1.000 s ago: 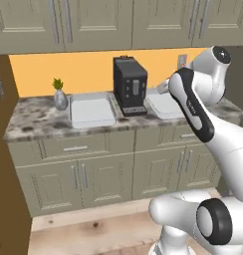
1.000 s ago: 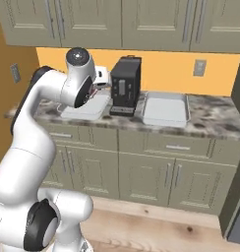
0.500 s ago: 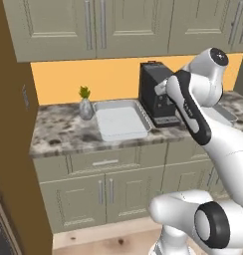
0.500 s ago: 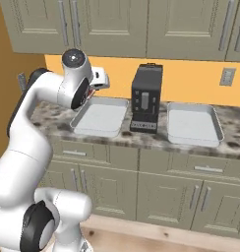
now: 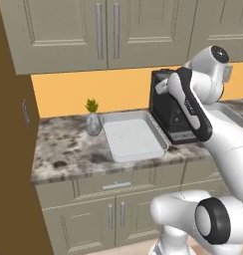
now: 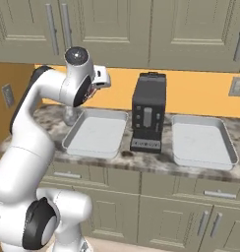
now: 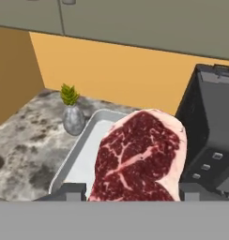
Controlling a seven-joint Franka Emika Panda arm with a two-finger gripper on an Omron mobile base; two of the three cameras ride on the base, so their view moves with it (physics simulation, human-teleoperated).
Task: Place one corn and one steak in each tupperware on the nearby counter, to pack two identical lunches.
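A raw red steak [image 7: 140, 157] with a pale fat edge fills the hand view, with my gripper [image 7: 133, 192] shut on it, one of the fingertips [image 7: 69, 191] on each side. Below and beyond the steak lies the left tupperware [image 7: 72, 157], which is empty [image 5: 133, 137] [image 6: 95, 135]. The second tupperware [image 6: 203, 142] sits empty to the right of the black coffee machine [image 6: 148, 118]. Both rest on the mottled stone counter [image 5: 63, 149]. My hand hangs above the left tupperware, in front of the yellow wall. The corn is out of view.
A small grey vase with a green plant [image 5: 92, 119] [image 7: 73, 117] stands just left of the left tupperware. The coffee machine [image 5: 173, 109] [image 7: 210, 136] rises between the two trays. Wall cabinets hang overhead. A brown panel [image 5: 11, 149] bounds the counter's left end.
The whole picture has shifted: the base has driven closer to the counter, so trays and coffee machine look larger. The arm keeps about the same raised pose.
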